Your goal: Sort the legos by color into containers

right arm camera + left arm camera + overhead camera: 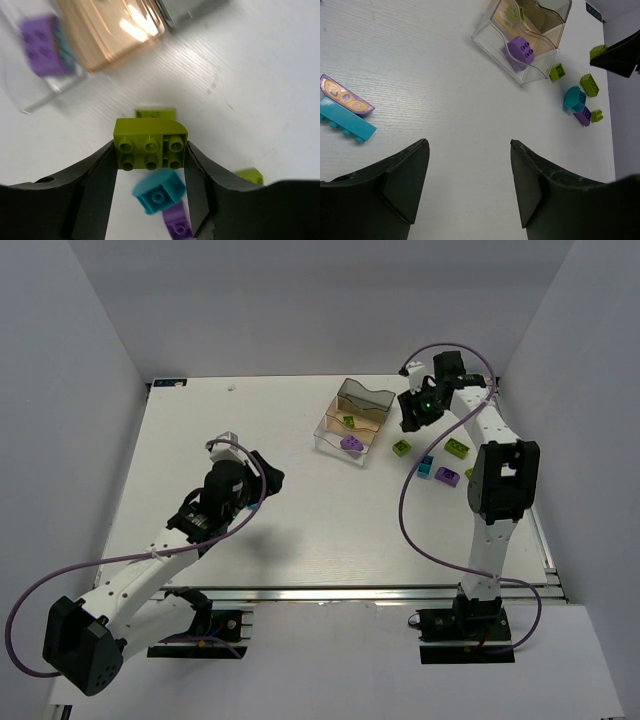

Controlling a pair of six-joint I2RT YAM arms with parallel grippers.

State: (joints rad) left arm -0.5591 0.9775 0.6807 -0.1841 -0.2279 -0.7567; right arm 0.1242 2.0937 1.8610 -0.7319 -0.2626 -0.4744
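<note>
Lime-green plastic brick (150,134) with six studs sits pinched between the two black fingers of the right claw (150,146), lifted off the white worktop (300,530) at the upper right of the overhead view. Below it lie a loose teal brick (159,192), a loose purple brick (177,226) and further lime pieces. Just left of these stands the clear plastic three-compartment tray (328,433), with a rounded purple brick (351,443) in its nearest compartment and a small lime brick (349,421) in the brownish middle one. Left of centre, the left claw (262,472) hovers spread, gripping nothing. A long teal brick (347,124) lies near it, with a lilac oval-patterned piece (345,95) against it.
</note>
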